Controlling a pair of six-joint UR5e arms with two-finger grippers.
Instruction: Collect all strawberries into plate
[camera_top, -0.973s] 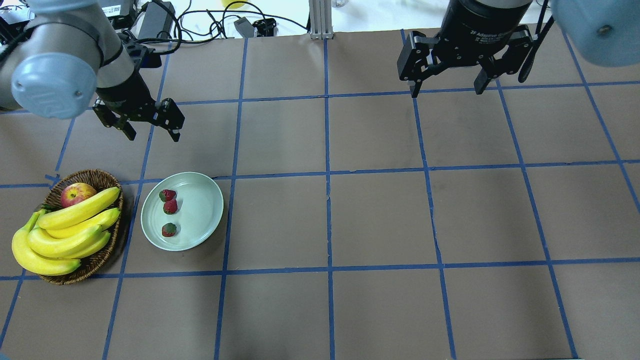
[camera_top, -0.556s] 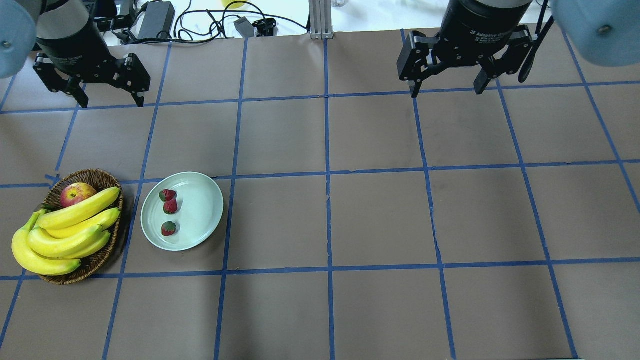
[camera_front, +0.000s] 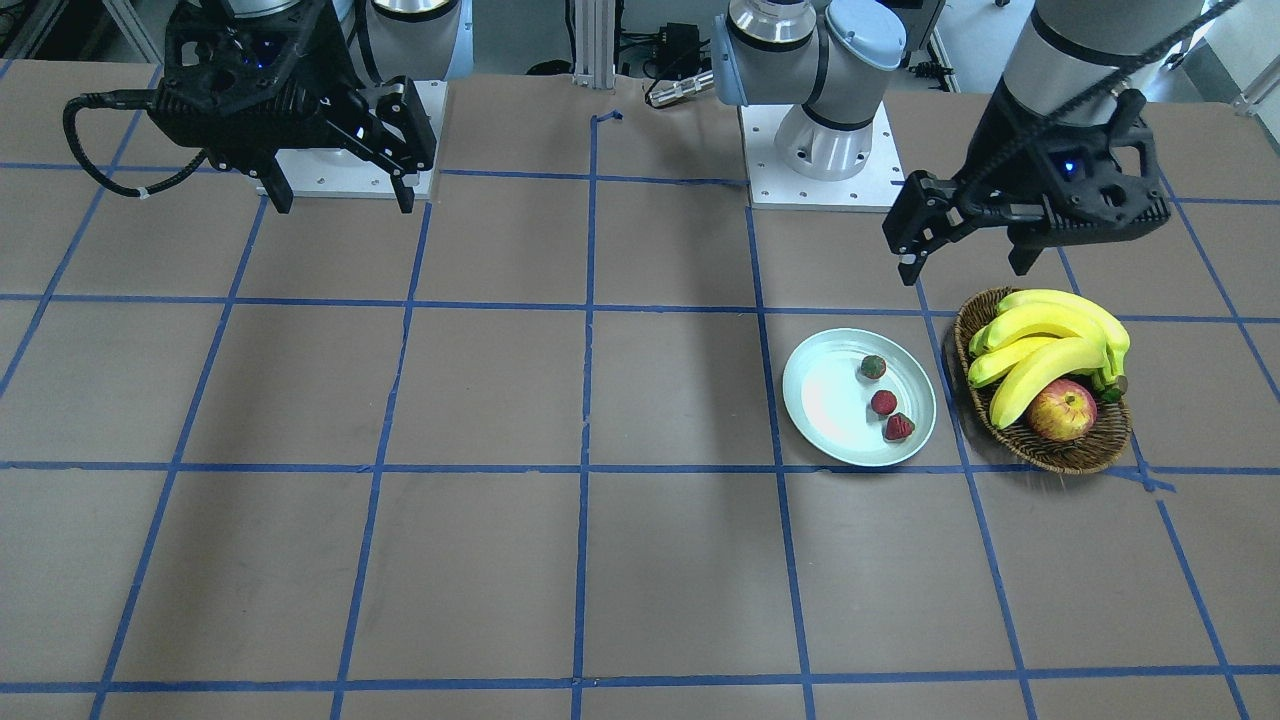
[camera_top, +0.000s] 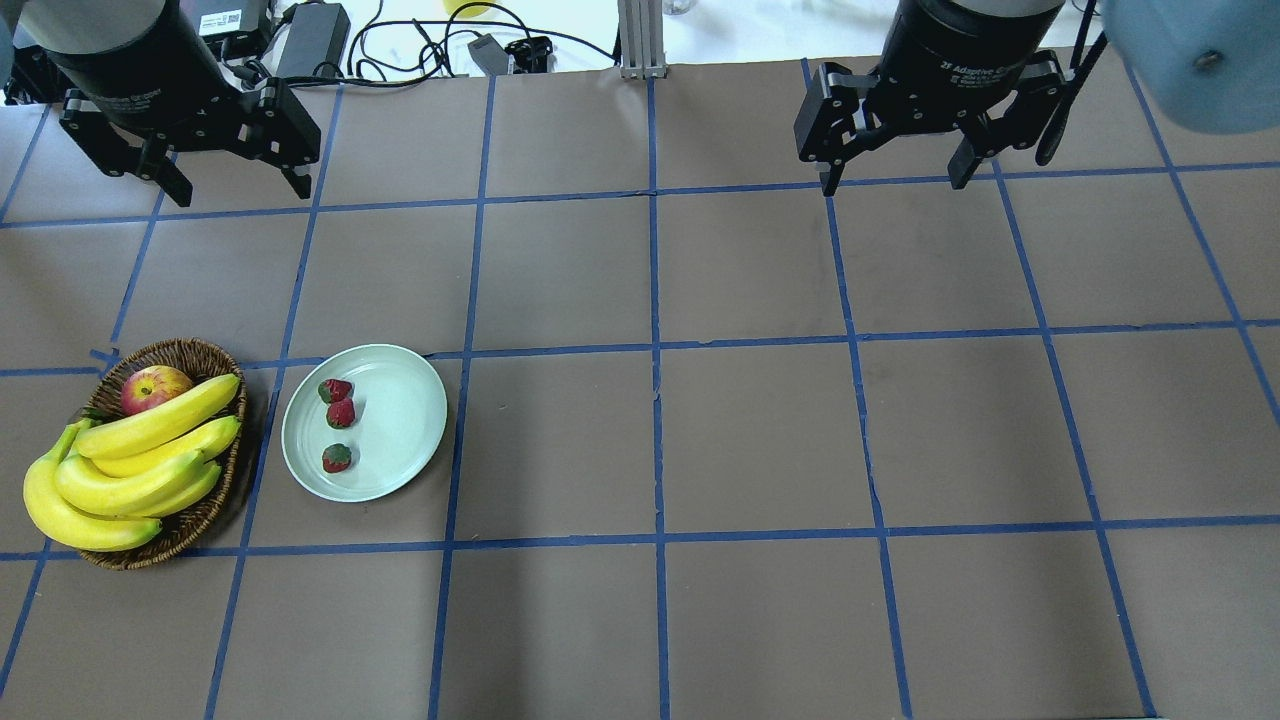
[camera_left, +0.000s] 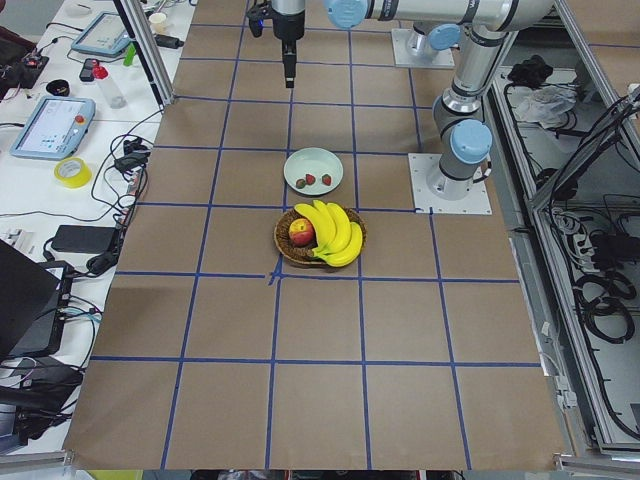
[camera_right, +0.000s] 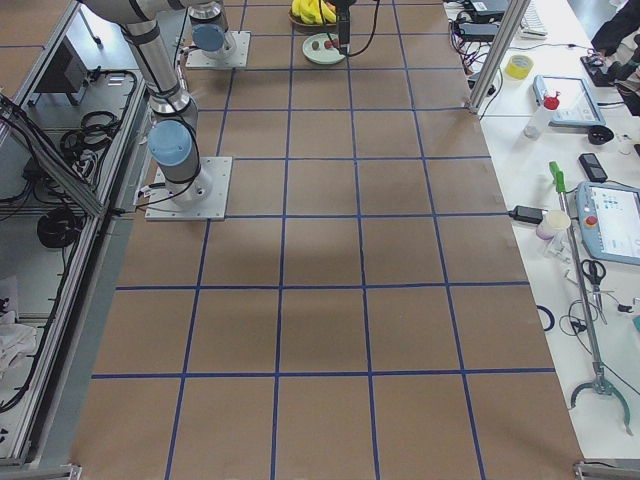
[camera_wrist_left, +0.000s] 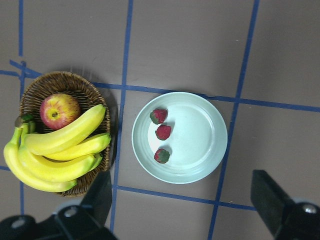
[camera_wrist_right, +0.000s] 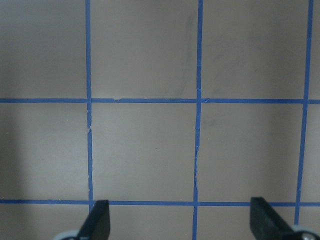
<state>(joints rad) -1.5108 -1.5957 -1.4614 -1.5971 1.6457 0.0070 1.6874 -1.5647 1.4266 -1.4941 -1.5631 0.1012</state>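
Observation:
Three small red strawberries (camera_top: 337, 412) (camera_front: 884, 401) (camera_wrist_left: 163, 132) lie inside the pale mint plate (camera_top: 410, 420) (camera_front: 830, 400) (camera_wrist_left: 200, 140) at the table's left side. My left gripper (camera_top: 240, 190) (camera_front: 968, 265) is open and empty, raised well above the table behind the plate and basket. My right gripper (camera_top: 892, 182) (camera_front: 335, 200) is open and empty, raised over the far right part of the table. In the right wrist view only bare table shows between the fingers (camera_wrist_right: 97, 220).
A brown wicker basket (camera_top: 200, 520) (camera_front: 1060, 455) (camera_wrist_left: 75, 82) with bananas (camera_top: 130, 460) and a red-yellow apple (camera_top: 152, 387) stands just left of the plate. Cables and power bricks (camera_top: 310, 40) lie beyond the table's far edge. Blue tape lines grid the brown table.
My left gripper has risen from behind the plate, then shifted slightly right. The strawberries, plate and right arm have not moved.

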